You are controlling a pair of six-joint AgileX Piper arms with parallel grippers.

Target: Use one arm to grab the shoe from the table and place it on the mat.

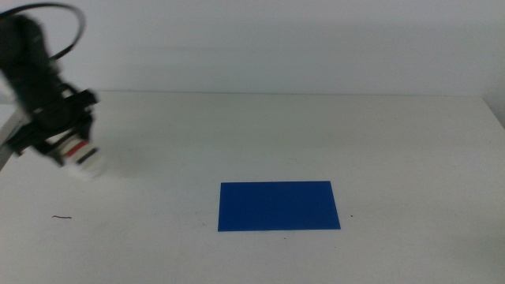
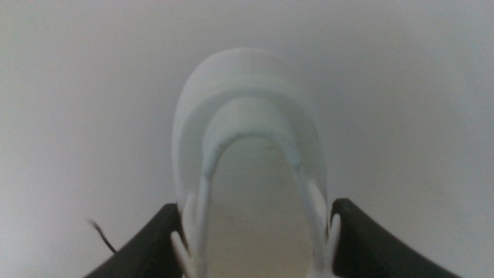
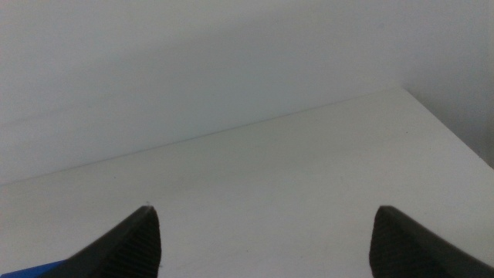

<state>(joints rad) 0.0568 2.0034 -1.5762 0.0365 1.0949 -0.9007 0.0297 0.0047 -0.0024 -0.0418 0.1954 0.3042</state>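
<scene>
My left gripper is at the far left of the table, shut on the white shoe. The shoe hangs below the jaws, blurred, and a red strap shows. In the left wrist view the shoe's white toe sticks out between the two dark jaws of the left gripper, which press on its sides. The dark blue mat lies flat at the table's middle front, well to the right of the shoe. My right gripper is open and empty over bare table, out of the middle view.
A small dark mark lies on the table at the front left. The table's back edge meets a plain wall. A corner of the mat shows in the right wrist view.
</scene>
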